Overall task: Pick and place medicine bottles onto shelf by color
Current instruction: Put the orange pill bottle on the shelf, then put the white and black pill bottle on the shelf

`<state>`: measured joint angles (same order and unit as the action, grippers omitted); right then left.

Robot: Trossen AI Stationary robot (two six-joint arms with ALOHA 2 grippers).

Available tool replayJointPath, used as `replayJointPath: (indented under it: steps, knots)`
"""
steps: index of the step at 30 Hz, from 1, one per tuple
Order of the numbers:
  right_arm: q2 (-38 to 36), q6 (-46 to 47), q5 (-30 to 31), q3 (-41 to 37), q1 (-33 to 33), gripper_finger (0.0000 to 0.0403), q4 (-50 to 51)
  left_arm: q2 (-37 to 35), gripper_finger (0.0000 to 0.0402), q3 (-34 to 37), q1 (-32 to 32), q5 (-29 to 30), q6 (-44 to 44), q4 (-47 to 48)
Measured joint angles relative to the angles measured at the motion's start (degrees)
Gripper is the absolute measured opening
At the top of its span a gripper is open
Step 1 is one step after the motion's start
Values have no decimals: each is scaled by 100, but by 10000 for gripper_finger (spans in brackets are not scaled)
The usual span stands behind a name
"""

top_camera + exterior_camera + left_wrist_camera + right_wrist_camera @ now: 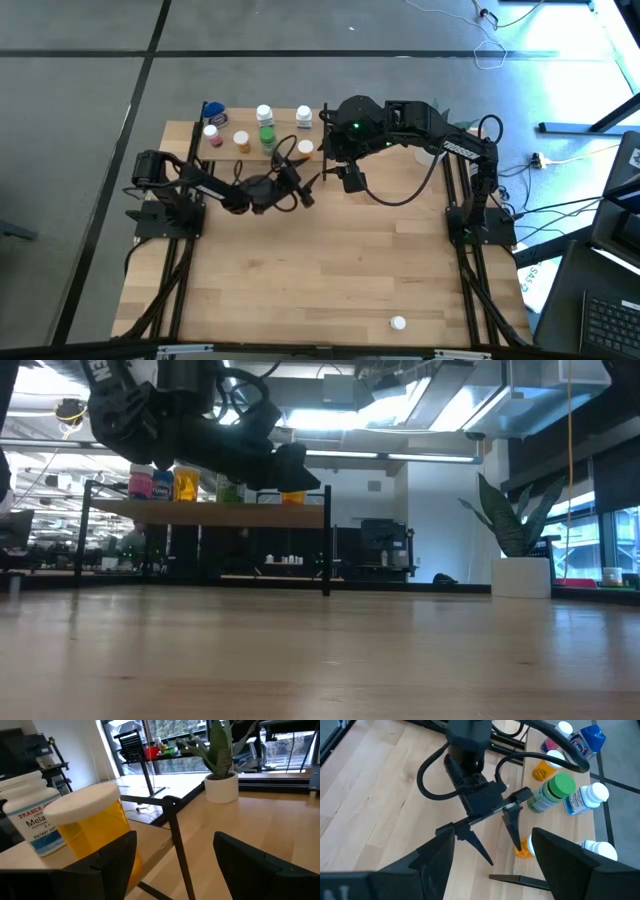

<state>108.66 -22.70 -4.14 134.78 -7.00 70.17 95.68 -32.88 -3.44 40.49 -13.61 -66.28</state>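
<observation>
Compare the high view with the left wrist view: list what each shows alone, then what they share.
Only the high view: both arms whole, the right pincer open above the table, a lone white-capped bottle near the front edge, and the green bottle on the shelf.

Only the left wrist view: the label of the white Trader Joe's bottle.

Both: a potted plant, and the left pincer, open beside the orange bottle on the shelf's end.

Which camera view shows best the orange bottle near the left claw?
The left wrist view: the orange bottle fills it, beside one finger. The right wrist view shows only a sliver behind the left claw; the high view a white cap; the low view hides most of it.
</observation>
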Motion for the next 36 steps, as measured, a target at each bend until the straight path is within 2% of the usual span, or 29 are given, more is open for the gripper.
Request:
replayJointPath:
  steps: [12,19,24,29,33,36]
  knots:
    - [0,0,0,1,0,267,-1,0,259,0,-195,-17,0,-7]
    - [0,-1,2,1,0,267,-1,0,259,0,-16,-13,-119,-41]
    - [0,0,0,2,2,267,0,-1,259,0,389,97,-667,-354]
    - [0,-1,1,1,2,267,-2,-123,259,-6,1148,389,-1611,-451]
    - [0,-2,1,2,0,267,-4,-233,259,-9,1846,900,-1907,-467]
    - [0,0,0,2,0,267,-2,-362,259,2,2397,1616,-2100,-352]
